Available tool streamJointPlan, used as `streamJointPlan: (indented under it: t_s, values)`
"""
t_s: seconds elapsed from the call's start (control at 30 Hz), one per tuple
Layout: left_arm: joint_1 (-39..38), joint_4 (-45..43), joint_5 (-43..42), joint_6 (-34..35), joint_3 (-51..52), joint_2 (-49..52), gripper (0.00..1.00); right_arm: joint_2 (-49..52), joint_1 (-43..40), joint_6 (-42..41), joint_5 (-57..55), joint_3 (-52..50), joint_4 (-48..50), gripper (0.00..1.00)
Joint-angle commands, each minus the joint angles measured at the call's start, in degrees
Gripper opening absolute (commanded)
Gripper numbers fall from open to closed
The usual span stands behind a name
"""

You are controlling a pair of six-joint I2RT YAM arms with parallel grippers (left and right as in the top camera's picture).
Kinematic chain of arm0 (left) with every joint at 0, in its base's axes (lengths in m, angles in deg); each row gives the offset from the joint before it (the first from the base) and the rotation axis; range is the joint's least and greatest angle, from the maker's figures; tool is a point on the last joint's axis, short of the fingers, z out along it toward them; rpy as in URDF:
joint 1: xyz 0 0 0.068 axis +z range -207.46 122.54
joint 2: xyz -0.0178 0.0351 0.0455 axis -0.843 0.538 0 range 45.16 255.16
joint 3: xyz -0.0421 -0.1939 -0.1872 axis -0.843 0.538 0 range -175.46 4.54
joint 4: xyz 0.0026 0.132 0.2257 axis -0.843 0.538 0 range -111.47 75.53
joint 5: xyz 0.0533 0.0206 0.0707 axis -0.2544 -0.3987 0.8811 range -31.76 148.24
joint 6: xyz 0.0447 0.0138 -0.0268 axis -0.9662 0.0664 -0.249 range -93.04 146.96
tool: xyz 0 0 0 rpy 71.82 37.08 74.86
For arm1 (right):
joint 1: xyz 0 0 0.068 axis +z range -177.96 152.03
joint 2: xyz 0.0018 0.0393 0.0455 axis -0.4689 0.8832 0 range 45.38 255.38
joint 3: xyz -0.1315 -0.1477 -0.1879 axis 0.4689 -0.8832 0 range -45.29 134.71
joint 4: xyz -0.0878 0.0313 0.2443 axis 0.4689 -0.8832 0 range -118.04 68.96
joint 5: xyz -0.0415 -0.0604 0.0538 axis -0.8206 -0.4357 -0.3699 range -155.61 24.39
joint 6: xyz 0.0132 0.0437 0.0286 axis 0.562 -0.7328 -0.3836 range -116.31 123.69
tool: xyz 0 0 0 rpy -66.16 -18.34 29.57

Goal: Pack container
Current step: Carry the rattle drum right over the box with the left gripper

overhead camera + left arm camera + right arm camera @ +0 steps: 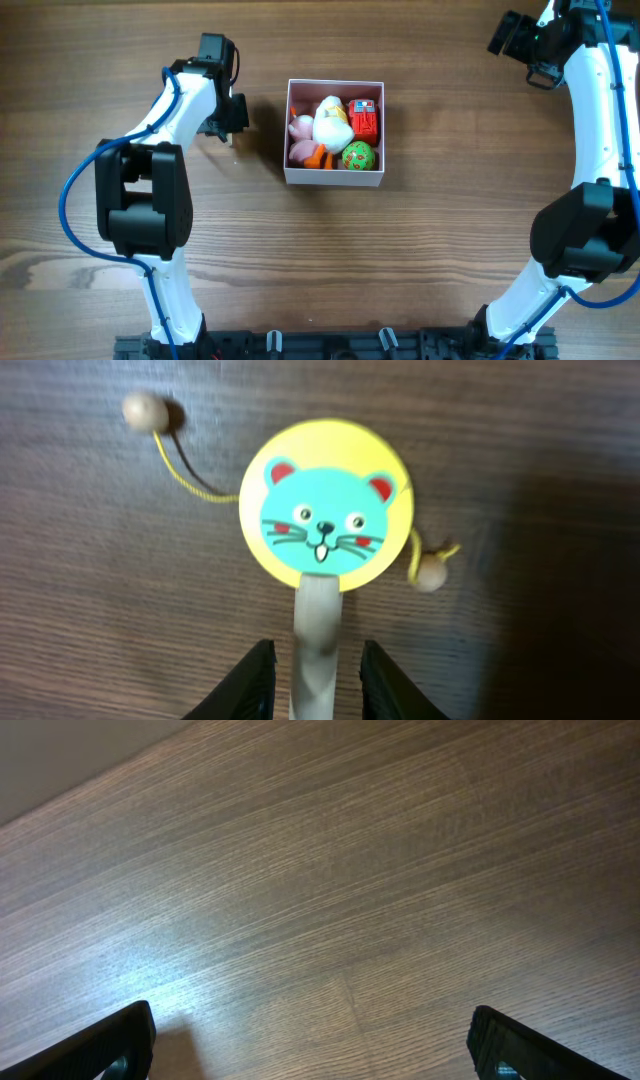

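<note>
Left of the container (335,178), the left gripper (317,655) is hovering with its fingers parted on either side of a wooden handle (318,615), not clamping it. That handle is carrying a yellow drum toy (325,505) with a blue cat face, lying flat on the table (90,580), with two beads (143,412) on strings beside it. The container is sitting mid-table, holding a white toy (331,122), a red block (364,118) and a green ball (358,155). Well off to the container's right, the right gripper (310,1020) is hanging wide open, holding nothing.

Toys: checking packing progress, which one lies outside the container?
The yellow cat-face rattle, on the table at the left gripper; the others sit inside the container.
</note>
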Motion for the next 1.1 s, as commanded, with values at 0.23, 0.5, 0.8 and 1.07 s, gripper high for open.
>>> streamJointPlan:
  t_s: [0.23,0.5,0.8,1.07]
  values:
    - [0.11,-0.85,0.13,2.64,2.03,0.9,0.3,-0.46,0.13,0.07,0.74,-0.13,0.13,1.0]
    - [0.11,-1.05,0.13,2.67,2.03,1.57,0.29,-0.46,0.13,0.09,0.74,-0.13,0.13,1.0]
    - [0.11,-0.92,0.13,2.64,2.03,2.47,0.29,-0.46,0.13,0.09,0.74,-0.13,0.13,1.0]
    - [0.15,-1.29,0.13,2.64,2.01,2.47,0.08,-0.46,0.13,0.09,0.74,-0.13,0.11,1.0]
